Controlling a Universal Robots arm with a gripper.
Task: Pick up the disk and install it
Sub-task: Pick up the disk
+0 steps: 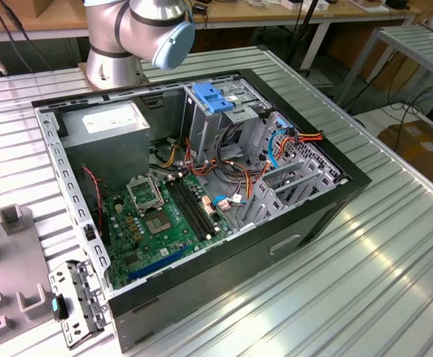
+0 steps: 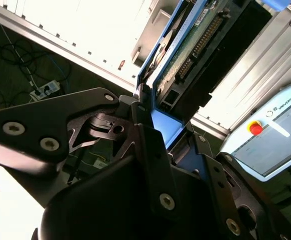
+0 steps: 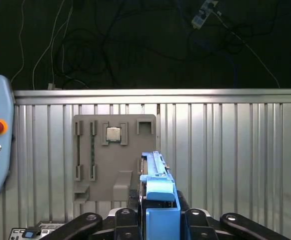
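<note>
Hand (image 3: 161, 217) grips the disk (image 3: 158, 186); grey tray (image 3: 135, 150) holds a chip (image 3: 114, 134).

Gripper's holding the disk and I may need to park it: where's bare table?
Bare table runs along the computer case on the exterior view's right. On that view's left, the grey fixture tray and a metal bracket crowd it; cables tangle inside the case.
</note>
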